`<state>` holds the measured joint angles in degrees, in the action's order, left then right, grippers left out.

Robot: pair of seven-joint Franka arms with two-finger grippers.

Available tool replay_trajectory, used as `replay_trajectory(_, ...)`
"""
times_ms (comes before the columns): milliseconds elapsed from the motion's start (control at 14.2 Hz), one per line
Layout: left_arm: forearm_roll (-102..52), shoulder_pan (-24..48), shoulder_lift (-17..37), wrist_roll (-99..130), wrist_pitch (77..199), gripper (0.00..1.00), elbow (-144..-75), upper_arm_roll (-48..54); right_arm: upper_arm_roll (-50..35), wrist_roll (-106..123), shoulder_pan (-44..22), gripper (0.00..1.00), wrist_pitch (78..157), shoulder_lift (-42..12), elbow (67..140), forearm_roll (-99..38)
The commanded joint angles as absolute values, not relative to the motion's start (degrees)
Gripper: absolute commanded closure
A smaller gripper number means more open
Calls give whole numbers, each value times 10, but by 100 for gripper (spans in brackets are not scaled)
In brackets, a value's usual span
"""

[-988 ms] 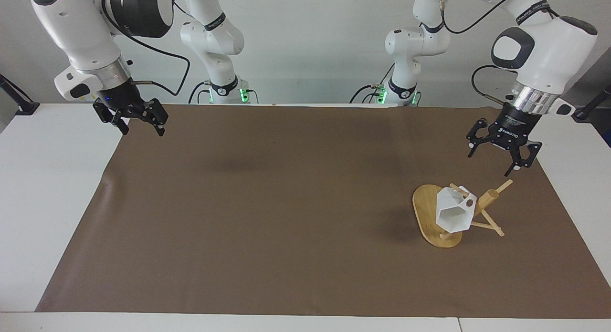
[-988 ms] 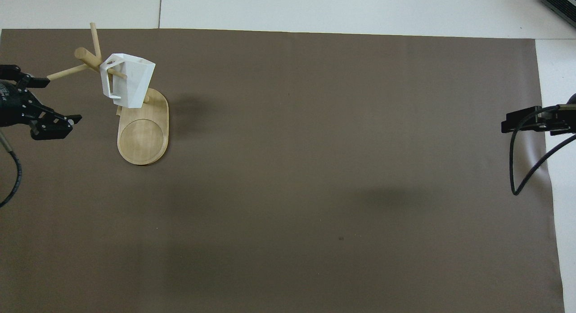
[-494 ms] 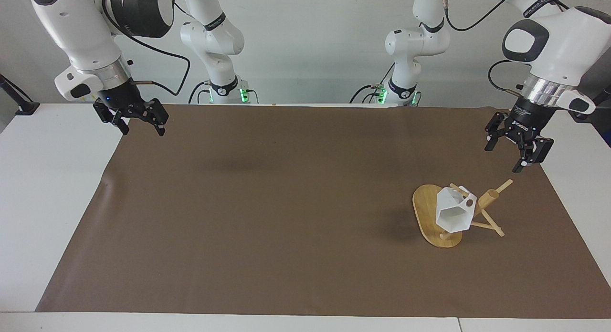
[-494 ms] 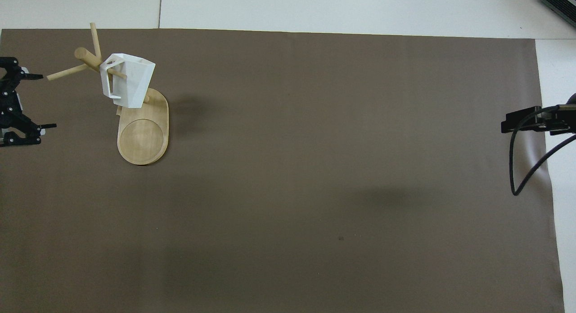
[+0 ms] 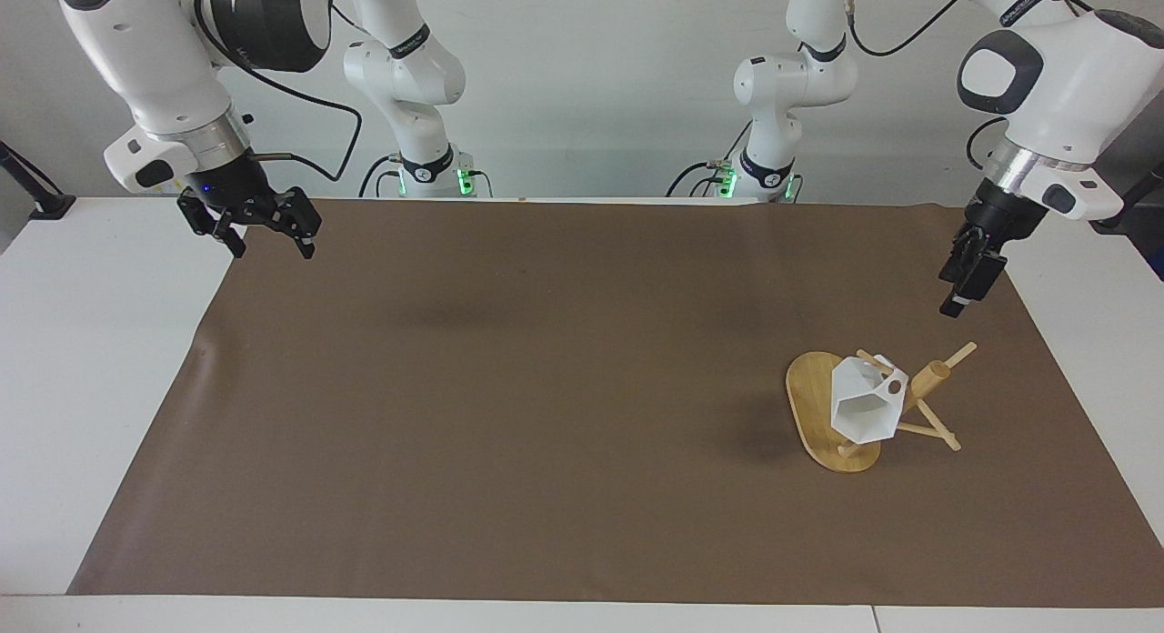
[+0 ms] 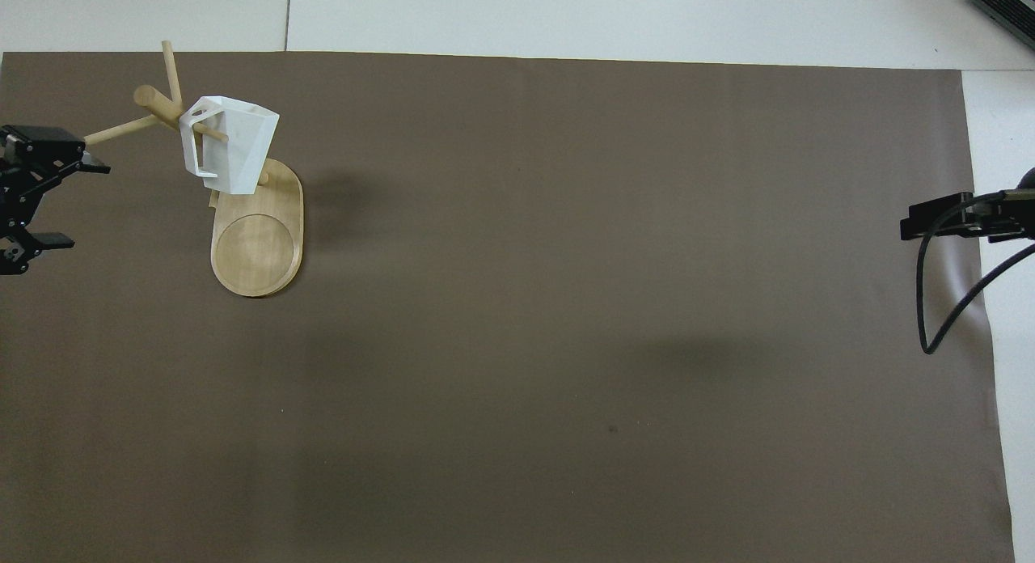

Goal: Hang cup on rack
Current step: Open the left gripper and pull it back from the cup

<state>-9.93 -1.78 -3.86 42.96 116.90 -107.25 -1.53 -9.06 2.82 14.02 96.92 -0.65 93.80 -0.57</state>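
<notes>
On the left arm's end of the mat [image 5: 546, 387], the cup [image 5: 862, 407] is hanging on the rack [image 5: 823, 406], handle threaded over one of the pegs and the body tipped out over the oval base. Nothing of mine is touching it, so I'd call the main job pretty much done.

My left gripper [image 6: 36, 199] is up in the air over the mat's edge, clear of the rack, close to the tip of the peg that sticks out my way. The overhead view shows its fingers spread apart with nothing between them, so it's let go and empty. From the facing view it's turned edge-on, and you can't read much there.

My right gripper [image 5: 264, 222] is parked way off at the right arm's end, hovering over the mat's side edge, about midway along. Fingers apart, empty too. That arm is just waiting.

What's left, as far as I can judge: get the left arm fully out of the way without clipping that peg, since a bump might tip the rack or swing the cup off. The cup hangs at a slant, but looks properly seated on the peg.
</notes>
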Motion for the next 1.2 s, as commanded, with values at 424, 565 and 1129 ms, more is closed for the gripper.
replay_trajectory(424, -11, -11, -41, 7, 1033, 0, -1017, -8, -94, 40, 144, 0, 962, 1, 943, -4)
replay_trajectory(565, -1, -6, -39, -28, 1006, 0, -999, -5, -94, 40, 144, 0, 962, 1, 943, -4)
replay_trajectory(1129, 11, 12, -19, -30, 908, 0, -902, 1, -94, 40, 144, 0, 962, 1, 943, -4)
